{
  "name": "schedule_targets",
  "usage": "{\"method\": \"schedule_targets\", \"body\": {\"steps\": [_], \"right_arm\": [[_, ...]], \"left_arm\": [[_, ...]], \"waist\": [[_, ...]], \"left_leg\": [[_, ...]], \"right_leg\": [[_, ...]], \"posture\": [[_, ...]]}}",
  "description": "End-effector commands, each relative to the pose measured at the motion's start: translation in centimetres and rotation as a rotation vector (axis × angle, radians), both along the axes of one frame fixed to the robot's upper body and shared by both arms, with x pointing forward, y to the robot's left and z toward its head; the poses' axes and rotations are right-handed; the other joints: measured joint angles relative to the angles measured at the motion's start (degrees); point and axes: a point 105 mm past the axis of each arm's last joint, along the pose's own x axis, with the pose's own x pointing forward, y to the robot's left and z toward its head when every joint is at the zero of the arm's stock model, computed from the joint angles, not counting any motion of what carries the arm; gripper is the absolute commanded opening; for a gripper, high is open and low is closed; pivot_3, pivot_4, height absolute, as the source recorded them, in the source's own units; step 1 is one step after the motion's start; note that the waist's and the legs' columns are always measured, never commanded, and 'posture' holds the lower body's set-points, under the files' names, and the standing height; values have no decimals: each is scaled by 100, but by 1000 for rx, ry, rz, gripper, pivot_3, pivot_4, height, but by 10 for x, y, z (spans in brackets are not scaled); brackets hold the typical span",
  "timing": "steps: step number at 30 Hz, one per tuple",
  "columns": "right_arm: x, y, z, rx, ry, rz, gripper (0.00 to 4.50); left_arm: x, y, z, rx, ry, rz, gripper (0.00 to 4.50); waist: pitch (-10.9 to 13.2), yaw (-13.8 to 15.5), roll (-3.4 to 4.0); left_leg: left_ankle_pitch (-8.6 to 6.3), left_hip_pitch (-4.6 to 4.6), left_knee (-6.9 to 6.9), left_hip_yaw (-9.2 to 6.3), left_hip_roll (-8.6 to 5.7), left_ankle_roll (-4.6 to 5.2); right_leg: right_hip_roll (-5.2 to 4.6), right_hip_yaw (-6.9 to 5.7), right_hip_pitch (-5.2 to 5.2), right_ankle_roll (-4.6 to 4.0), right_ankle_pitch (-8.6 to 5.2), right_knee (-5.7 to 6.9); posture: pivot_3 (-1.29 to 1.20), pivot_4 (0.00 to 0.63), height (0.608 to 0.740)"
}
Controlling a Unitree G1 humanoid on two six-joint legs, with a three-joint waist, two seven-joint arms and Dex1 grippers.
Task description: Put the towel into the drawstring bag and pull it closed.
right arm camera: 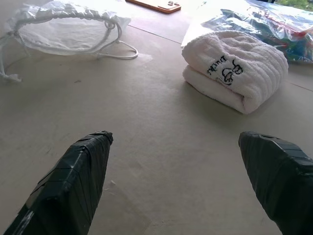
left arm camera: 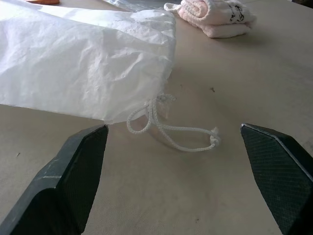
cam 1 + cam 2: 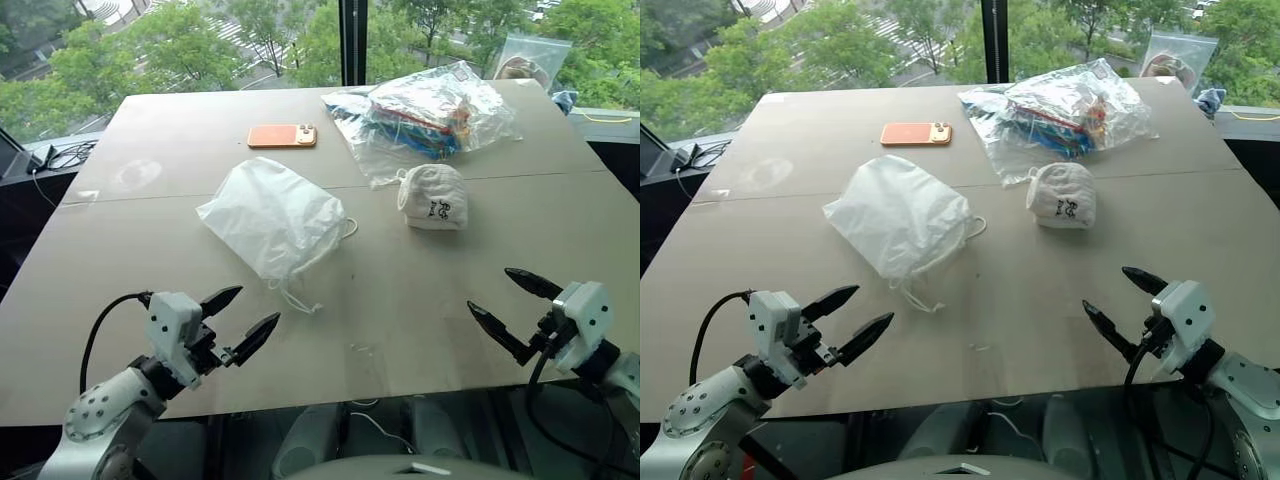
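The towel (image 3: 434, 196), a small white rolled bundle with a black printed mark, lies on the table right of centre. The drawstring bag (image 3: 272, 217), a thin crinkly white sack, lies flat at the centre with its white cord (image 2: 168, 131) trailing toward the near edge. My left gripper (image 3: 245, 316) hovers open near the front left edge, short of the bag's cord. At the front right my right gripper (image 3: 503, 305) is open too, well short of the towel (image 1: 234, 68). Nothing is between either pair of fingers.
A clear plastic bag (image 3: 425, 115) with colourful contents lies behind the towel. An orange phone (image 3: 282, 135) rests at the back centre. Another clear bag (image 3: 530, 60) stands at the far right corner. The brown table (image 3: 150, 250) ends at windows behind.
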Motion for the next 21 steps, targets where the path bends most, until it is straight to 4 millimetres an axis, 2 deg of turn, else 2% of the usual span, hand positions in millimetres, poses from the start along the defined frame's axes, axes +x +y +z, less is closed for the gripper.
{"method": "schedule_targets", "body": {"steps": [1, 4, 8, 11, 17, 21], "right_arm": [[-1, -1, 12, -40, -87, 20, 4473], [-7, 13, 22, -84, -172, 110, 4473], [-28, 29, 21, -99, -153, 260, 4473], [-35, 33, 19, -102, -128, 304, 4473], [-36, 32, 17, -114, -130, 296, 4473], [-37, 32, 17, -121, -127, 289, 4473]], "left_arm": [[7, -10, 12, 72, -81, -40, 4500], [26, -28, 28, 195, -196, -64, 4500], [52, -46, 48, 361, -385, -15, 4500], [65, -54, 50, 511, -455, 4, 4500], [86, -62, 50, 798, -620, 86, 4500], [93, -61, 39, 890, -599, 97, 4500]], "waist": [[0, 2, 0], [2, 75, 0], [2, 82, 0], [2, 58, 0], [4, 18, -3], [6, 22, -4]], "left_leg": [[0, 0, 0, 0, 0, 0], [1, -2, 3, -5, -1, -1], [1, 0, 2, -2, -1, -2], [8, -1, -3, 1, -1, -15], [-1, -2, -9, 0, -1, -2], [-1, -4, -12, -1, -1, -2]], "right_leg": [[0, 0, 0, 0, 0, 0], [0, -9, 2, 1, 0, 0], [3, -5, 2, 1, 1, -2], [4, -1, 1, 1, 2, -5], [5, -1, 0, 2, 1, -7], [5, -2, -6, 3, 1, -7]], "posture": [[0, 150, 740], [0, 150, 740], [0, 150, 740], [0, 150, 740], [0, 150, 740], [0, 150, 740]]}}
